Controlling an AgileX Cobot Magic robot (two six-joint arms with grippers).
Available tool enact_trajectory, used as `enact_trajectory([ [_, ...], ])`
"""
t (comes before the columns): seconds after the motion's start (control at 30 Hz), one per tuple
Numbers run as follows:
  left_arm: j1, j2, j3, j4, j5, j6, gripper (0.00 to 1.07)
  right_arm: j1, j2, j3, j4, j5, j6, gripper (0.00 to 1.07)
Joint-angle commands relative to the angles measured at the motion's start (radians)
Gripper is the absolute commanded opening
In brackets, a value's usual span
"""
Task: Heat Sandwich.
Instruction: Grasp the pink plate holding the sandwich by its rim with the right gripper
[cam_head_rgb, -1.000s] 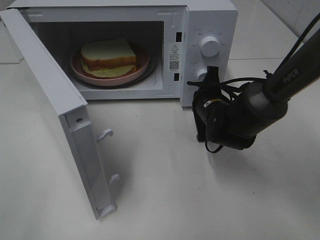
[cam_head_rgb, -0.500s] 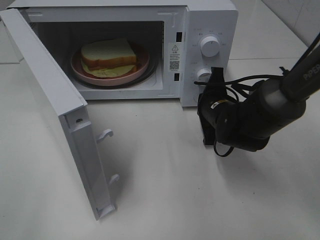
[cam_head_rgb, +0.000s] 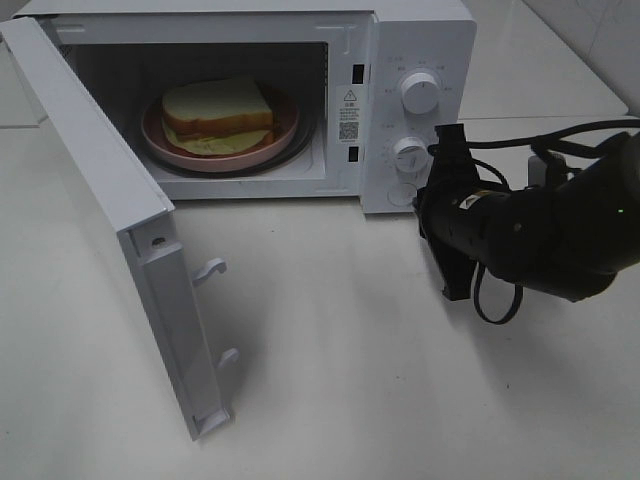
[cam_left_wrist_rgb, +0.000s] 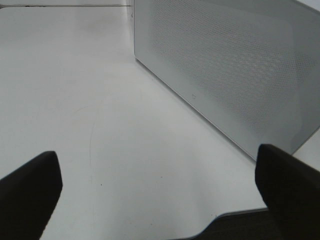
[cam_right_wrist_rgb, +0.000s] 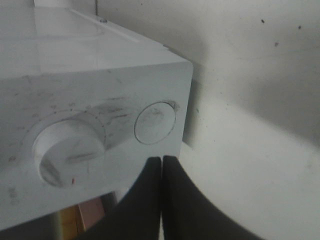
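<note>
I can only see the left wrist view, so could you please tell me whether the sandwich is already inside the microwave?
Observer: Yes, the sandwich sits on a pink plate inside the microwave.
Operator: Thank you. Where is the right pincer?
Observer: The right pincer is in front of the control panel, its tips close to the round button below the lower knob.
Operator: Is it holding anything?
Observer: No, it is shut, its fingers pressed together with nothing between them.
</note>
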Motion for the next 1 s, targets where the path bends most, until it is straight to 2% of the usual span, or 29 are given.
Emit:
enact_trajectory([
  [0.03, 0.001, -0.007, 0.001, -0.007, -0.01, 0.003, 0.98, 0.002, -0.084, 0.029, -0.035, 0.081, -0.103, 0.0],
  [0.2, 0.001, -0.007, 0.001, -0.007, -0.01, 0.003, 0.98, -0.001, -0.188, 0.041, -0.118, 0.222, -0.239, 0.0],
  [0.5, 0.001, -0.007, 0.001, -0.007, -0.01, 0.003, 0.98, -0.001, -0.268, 0.041, -0.275, 0.41, -0.353, 0.0],
  [1.0, 0.001, -0.007, 0.001, -0.007, -0.01, 0.003, 0.98, -0.001, -0.333, 0.039, -0.297, 0.7, -0.726, 0.0],
])
